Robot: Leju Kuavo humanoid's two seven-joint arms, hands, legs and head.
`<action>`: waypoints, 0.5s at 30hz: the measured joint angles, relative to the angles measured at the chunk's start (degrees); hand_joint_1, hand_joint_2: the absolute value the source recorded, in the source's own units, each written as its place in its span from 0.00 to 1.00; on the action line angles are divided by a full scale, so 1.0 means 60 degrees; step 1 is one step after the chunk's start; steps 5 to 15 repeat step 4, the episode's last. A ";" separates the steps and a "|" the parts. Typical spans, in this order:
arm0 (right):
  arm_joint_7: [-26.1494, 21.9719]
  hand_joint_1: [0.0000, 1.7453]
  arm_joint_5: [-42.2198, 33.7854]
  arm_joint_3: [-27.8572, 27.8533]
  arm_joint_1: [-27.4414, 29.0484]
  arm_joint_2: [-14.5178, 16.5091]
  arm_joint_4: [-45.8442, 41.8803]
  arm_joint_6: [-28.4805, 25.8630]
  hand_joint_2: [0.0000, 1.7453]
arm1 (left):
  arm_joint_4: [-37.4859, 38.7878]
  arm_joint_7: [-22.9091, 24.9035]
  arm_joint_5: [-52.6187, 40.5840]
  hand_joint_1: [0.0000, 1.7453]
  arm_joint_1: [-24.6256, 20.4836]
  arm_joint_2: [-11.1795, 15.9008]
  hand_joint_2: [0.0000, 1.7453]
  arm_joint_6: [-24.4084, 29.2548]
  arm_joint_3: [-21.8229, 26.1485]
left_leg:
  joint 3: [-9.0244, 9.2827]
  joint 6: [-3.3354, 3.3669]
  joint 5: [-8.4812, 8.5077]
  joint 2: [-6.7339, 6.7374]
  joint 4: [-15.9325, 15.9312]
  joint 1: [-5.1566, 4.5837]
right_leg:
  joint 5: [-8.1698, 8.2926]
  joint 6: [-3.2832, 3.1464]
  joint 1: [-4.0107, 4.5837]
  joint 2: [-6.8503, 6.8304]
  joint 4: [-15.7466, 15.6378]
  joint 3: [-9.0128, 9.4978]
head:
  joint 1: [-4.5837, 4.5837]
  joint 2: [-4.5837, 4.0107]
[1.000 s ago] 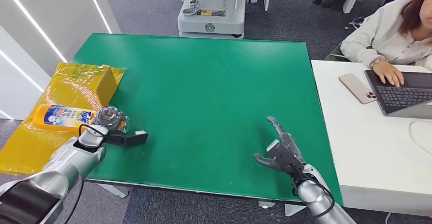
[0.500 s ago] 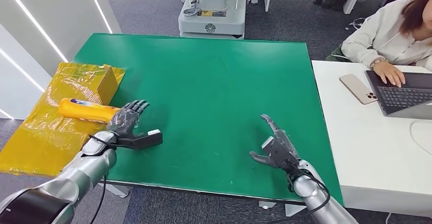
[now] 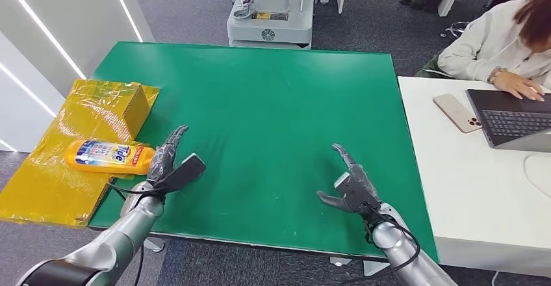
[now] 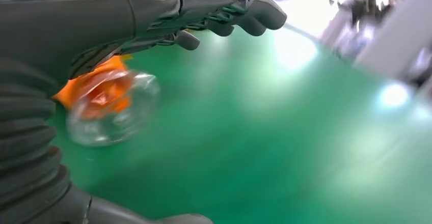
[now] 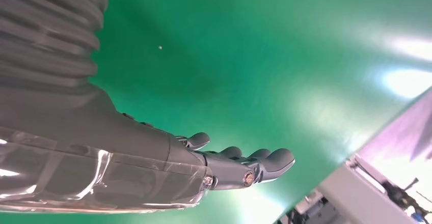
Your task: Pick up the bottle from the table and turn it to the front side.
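The orange-yellow bottle [image 3: 107, 156] lies on its side on the yellow wrapped sheet [image 3: 45, 188] at the green table's [image 3: 273, 110] left edge, its blue-and-white label facing up. Its clear cap with an orange inside [image 4: 109, 107] points toward my left hand. My left hand [image 3: 166, 162] hovers just right of the cap, fingers stretched out and holding nothing; its fingers [image 4: 229, 5] show over the green surface. My right hand [image 3: 351, 186] hovers open near the table's front right, its fingers [image 5: 239, 165] spread above bare green.
A yellow wrapped box [image 3: 133, 107] stands behind the bottle. At the right, a white desk [image 3: 468, 188] holds a phone [image 3: 456, 113] and a laptop [image 3: 513, 117], where a person [image 3: 500, 39] types. A grey machine base [image 3: 269, 13] stands beyond the table's far edge.
My left hand moved away from the bottle's cap end, drawing back over the table. The bottle rolled, showing a plain side and then its label again. The right hand barely moved.
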 joint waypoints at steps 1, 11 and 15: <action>-0.0173 0.00 -0.0207 -0.0008 0.0049 0.0001 -0.0019 -0.0145 1.00 | -0.0463 -0.0147 0.0735 0.00 0.0236 -0.0109 1.00 0.0174 0.0087 | 0.0000 0.0002 -0.0003 0.0001 0.0001 0.0000 | 0.0000 0.0000 0.0000 0.0002 -0.0002 0.0000 | -0.0001 0.0000; -0.0667 0.00 -0.0895 -0.0073 0.0354 0.0004 -0.0282 -0.0678 1.00 | -0.2137 -0.0254 0.2392 0.00 0.1009 -0.0363 1.00 0.0949 -0.0053 | 0.0000 0.0010 -0.0013 0.0004 0.0004 0.0002 | -0.0002 0.0002 0.0000 0.0006 -0.0014 -0.0001 | 0.0000 0.0000; -0.0667 0.00 -0.0895 -0.0073 0.0354 0.0004 -0.0282 -0.0678 1.00 | -0.2137 -0.0254 0.2392 0.00 0.1009 -0.0363 1.00 0.0949 -0.0053 | 0.0000 0.0010 -0.0013 0.0004 0.0004 0.0002 | -0.0002 0.0002 0.0000 0.0006 -0.0014 -0.0001 | 0.0000 0.0000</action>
